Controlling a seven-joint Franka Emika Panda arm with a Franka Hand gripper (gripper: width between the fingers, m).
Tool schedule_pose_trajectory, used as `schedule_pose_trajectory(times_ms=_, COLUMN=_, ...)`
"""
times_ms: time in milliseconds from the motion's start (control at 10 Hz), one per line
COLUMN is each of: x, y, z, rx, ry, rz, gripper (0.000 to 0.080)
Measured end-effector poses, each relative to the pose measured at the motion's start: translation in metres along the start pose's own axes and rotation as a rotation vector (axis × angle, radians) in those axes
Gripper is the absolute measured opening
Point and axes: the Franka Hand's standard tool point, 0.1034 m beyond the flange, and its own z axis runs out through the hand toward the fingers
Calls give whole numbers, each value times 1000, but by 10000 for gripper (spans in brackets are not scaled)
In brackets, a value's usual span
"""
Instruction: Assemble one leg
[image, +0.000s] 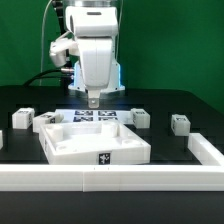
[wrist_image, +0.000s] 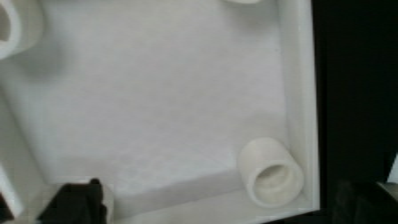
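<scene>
Green wall behind, black table (image: 20, 155) below. The gripper (image: 93, 98) hangs over the big white panel (image: 90, 145), with its jaws spread wide and holding nothing. The leg (image: 140, 117) stands just beside the panel's far corner, on the exterior view's right. I think the gripper should go down to the white panel.

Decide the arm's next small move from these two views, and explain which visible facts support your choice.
Probably move down and toward the exterior camera, to the white panel. The gripper hangs open and empty over the white panel; the wrist view shows only that panel and an unfilled corner socket, so the panel must be handled first.
</scene>
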Motion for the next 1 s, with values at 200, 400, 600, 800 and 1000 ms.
schedule_pose_trajectory(times_ms=200, x=-2, y=-11, z=15, rx=-22, ry=-3, rz=-87, gripper=649)
schedule_pose_trajectory(times_ms=400, x=-8, y=-25, z=31, rx=8, ry=11, rz=-91, gripper=649)
schedule_pose_trajectory(times_ms=600, x=-14, y=-35, z=51, rx=39, ry=28, rz=-69, gripper=649)
schedule_pose_trajectory(times_ms=800, x=-14, y=-37, z=69, rx=66, ry=42, rz=-56, gripper=649)
schedule_pose_trajectory(times_ms=1000, x=-13, y=-35, z=66, rx=75, ry=43, rz=-27, gripper=649)
